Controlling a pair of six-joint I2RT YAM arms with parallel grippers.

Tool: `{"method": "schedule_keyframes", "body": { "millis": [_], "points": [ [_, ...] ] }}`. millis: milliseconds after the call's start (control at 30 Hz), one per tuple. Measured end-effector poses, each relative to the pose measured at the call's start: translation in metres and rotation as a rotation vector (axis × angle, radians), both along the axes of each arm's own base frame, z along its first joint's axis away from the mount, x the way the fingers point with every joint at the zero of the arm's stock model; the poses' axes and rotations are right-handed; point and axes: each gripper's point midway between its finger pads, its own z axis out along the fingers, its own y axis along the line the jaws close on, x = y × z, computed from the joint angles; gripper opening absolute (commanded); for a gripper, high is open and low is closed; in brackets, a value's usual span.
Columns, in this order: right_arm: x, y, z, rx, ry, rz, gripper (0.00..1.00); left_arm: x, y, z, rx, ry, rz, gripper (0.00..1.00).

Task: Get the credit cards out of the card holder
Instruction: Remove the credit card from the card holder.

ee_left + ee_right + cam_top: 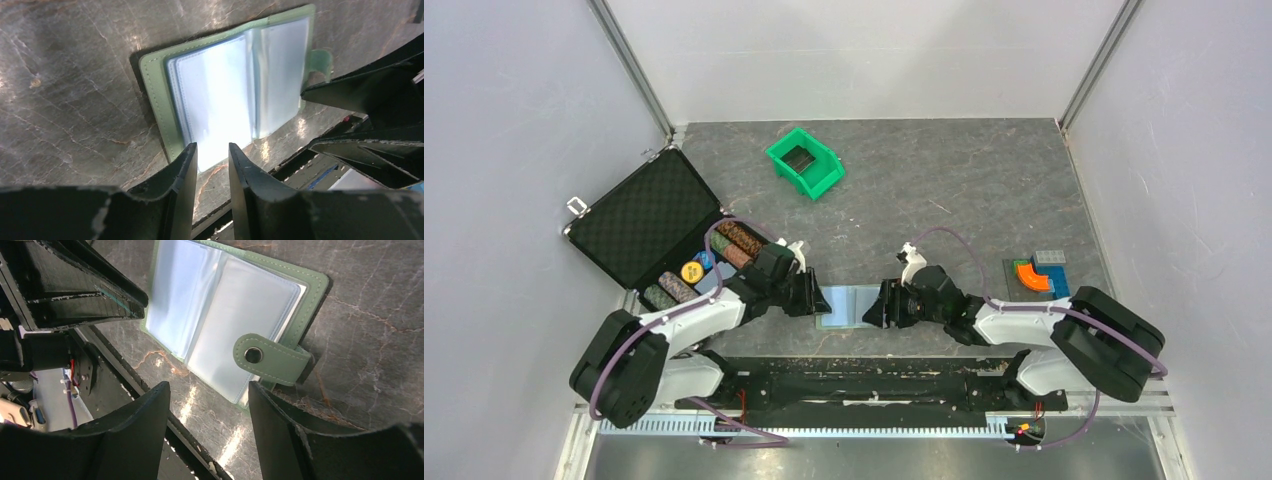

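The card holder (pixel 849 306) lies spread open on the table between my two grippers, its pale blue clear sleeves facing up. It fills the left wrist view (pixel 230 90) and the right wrist view (pixel 225 315). Its green closing tab (pixel 270 360) sticks up from the right page's outer edge. The sleeves that show hold no dark card. A dark flat stack, probably the credit cards (pixel 801 158), lies in the green bin. My left gripper (pixel 816 300) (pixel 212 146) is at the holder's left edge, slightly open and empty. My right gripper (pixel 882 305) (pixel 207 384) is at its right edge, open and empty.
A green bin (pixel 822 178) stands at the back centre. A big black foam-lined case (pixel 639 215) lies open at the left with rows of poker chips (pixel 714 255). Coloured blocks (pixel 1039 272) sit at the right. The table's near edge (pixel 854 352) runs just in front of the holder.
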Motion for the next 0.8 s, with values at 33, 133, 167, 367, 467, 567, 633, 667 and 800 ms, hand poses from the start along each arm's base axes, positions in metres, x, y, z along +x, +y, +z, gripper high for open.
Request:
{"method": "schedule_keyframes", "body": {
  "millis": [33, 133, 167, 367, 467, 567, 633, 667, 800],
  "points": [
    [0.000, 0.000, -0.002, -0.004, 0.005, -0.005, 0.60, -0.001, 0.000, -0.004, 0.004, 0.008, -0.001, 0.33],
    [0.002, 0.000, -0.005, -0.005, 0.010, -0.013, 0.60, -0.005, 0.000, -0.012, 0.012, 0.027, -0.002, 0.30],
    [0.002, 0.001, -0.004, -0.001, 0.009, -0.014, 0.60, -0.005, 0.000, -0.014, 0.011, 0.028, -0.002, 0.29],
    [0.005, 0.006, -0.003, 0.017, 0.018, -0.027, 0.61, -0.002, -0.005, -0.014, -0.003, 0.020, -0.001, 0.26],
    [0.008, 0.011, -0.002, 0.027, 0.029, -0.036, 0.61, -0.002, -0.005, -0.015, -0.009, 0.017, 0.000, 0.26],
    [0.012, 0.016, -0.002, 0.039, 0.039, -0.045, 0.61, -0.002, -0.007, -0.015, -0.019, 0.015, -0.002, 0.26],
    [0.014, 0.019, -0.002, 0.051, 0.043, -0.052, 0.61, -0.002, -0.008, -0.015, -0.023, 0.011, -0.004, 0.26],
    [0.015, 0.021, -0.001, 0.058, 0.044, -0.054, 0.61, -0.001, -0.008, -0.014, -0.025, 0.009, -0.005, 0.26],
    [0.018, 0.034, 0.003, 0.086, 0.054, -0.048, 0.60, -0.001, -0.009, -0.015, -0.029, 0.009, -0.004, 0.26]
  ]
}}
